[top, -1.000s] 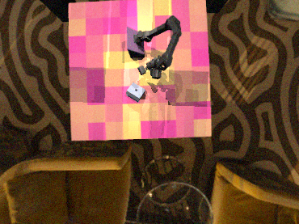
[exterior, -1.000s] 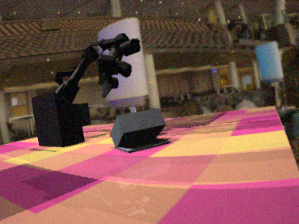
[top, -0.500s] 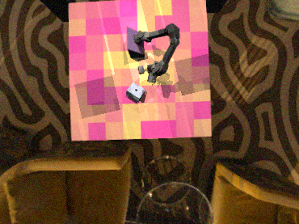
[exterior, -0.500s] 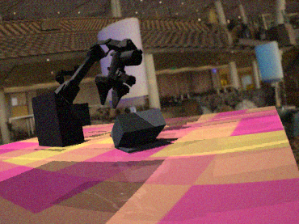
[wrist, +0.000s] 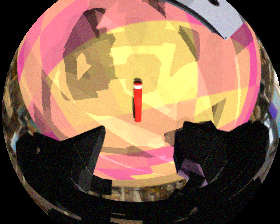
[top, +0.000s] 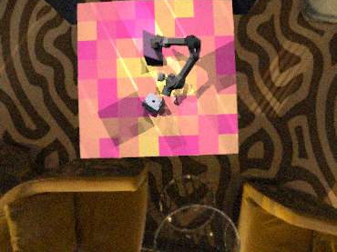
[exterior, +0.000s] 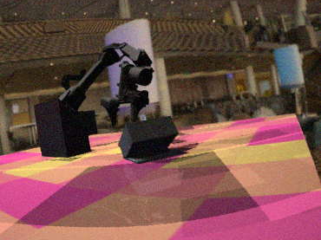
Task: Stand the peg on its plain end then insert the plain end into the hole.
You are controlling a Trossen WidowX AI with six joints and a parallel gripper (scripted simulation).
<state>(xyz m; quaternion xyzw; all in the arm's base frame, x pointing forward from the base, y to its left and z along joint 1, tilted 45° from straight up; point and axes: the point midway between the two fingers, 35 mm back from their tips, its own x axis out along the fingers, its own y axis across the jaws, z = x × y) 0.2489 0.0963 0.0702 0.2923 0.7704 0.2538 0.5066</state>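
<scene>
One hand, black, two-fingered, spread practically to its full width, nothing in its grip; fingertips raised over the counter.

One red peg, white band near one end, lying on the counter below the hand, apart from both fingers.

One block, dark sides, pale sloped face with a single hole, beside and below the hand.

One counter surface, patchwork of pink, magenta, peach and yellow squares, crossed by light streaks and broad shadows.

One dark box at the arm's base, on the other side of the hand from the block.

Room, beyond the hand: swirled brown carpet; two mustard seats; round glass piece; pale lilac shade; blue shade.
</scene>
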